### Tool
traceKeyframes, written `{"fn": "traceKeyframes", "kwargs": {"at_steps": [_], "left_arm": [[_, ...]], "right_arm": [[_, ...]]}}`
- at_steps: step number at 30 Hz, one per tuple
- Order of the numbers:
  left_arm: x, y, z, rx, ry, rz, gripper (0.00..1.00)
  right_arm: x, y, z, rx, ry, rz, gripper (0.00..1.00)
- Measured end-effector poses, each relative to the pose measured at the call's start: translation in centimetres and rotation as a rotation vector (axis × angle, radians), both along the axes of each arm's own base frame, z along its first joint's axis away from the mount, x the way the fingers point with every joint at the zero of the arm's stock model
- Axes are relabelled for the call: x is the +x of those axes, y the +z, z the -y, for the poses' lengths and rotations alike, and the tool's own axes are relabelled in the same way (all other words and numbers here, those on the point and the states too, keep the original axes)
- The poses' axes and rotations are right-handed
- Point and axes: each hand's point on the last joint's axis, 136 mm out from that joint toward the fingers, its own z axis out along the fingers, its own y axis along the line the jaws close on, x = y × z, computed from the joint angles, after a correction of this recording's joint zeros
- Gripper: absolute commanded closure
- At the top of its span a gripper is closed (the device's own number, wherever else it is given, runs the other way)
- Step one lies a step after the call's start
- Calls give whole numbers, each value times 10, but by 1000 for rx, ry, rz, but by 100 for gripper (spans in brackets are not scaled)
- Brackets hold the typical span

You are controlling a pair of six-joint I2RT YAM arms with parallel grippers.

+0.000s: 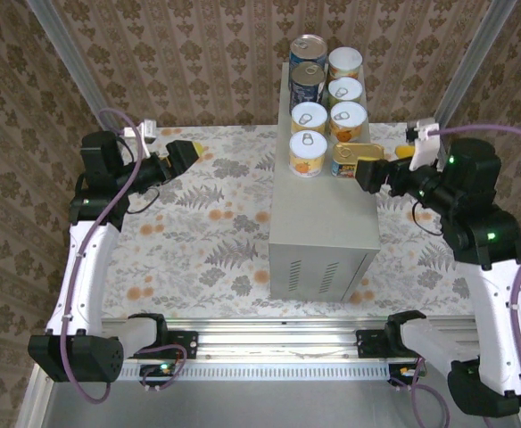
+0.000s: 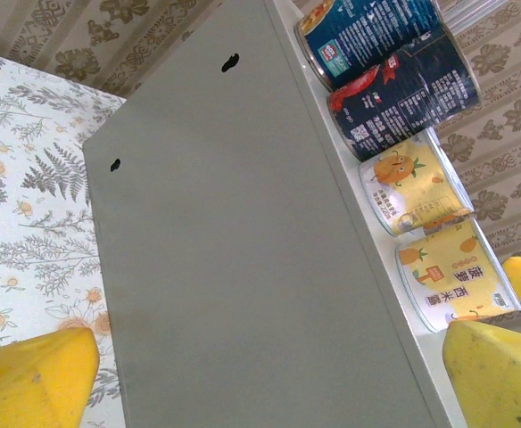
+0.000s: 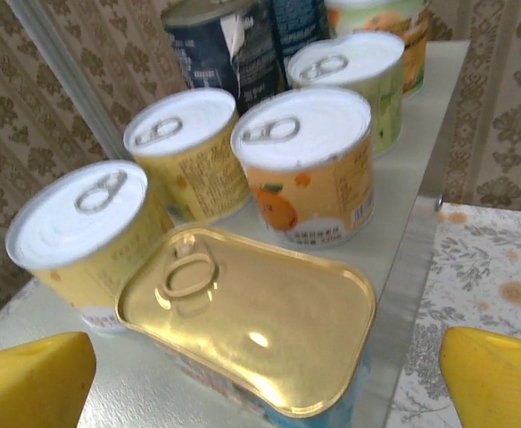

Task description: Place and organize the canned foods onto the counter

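At the far end of the counter [image 1: 323, 223], the canned foods [image 1: 309, 118] stand in two tight rows on its flat grey top. In the left row, two blue-labelled cans [image 1: 307, 82] sit farthest back, with two yellow cans with white pull-tab lids [image 1: 308, 153] in front of them. In the right row, three other white-lidded cans [image 1: 344, 91] run back from the flat oblong tin [image 1: 359, 160]. That tin lies nearest, gold pull-tab lid up, close to the counter's right edge. The right fingers [image 3: 37, 379] are spread wide, one on each side of the tin. As far as the right wrist view shows, neither touches it, and they grasp nothing. The left fingers [image 2: 37, 374] are likewise spread and empty. They are held off the counter's left side above the floral-patterned surface [image 1: 207, 223], facing the plain side wall.
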Motion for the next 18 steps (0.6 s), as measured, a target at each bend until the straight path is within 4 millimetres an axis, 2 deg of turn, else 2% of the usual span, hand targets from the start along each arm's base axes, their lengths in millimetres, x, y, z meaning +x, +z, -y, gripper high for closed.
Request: {"fn": "traceKeyframes", "kwargs": {"at_steps": [8,18], "left_arm": [[2,-1,5,1,-13,-8,0],[2,-2,8,3,-19,-9,0]], "right_arm": [[-1,-41,-4,-2,23,-20,0],[-5,-58,-23,-36,87,0,0]]}}
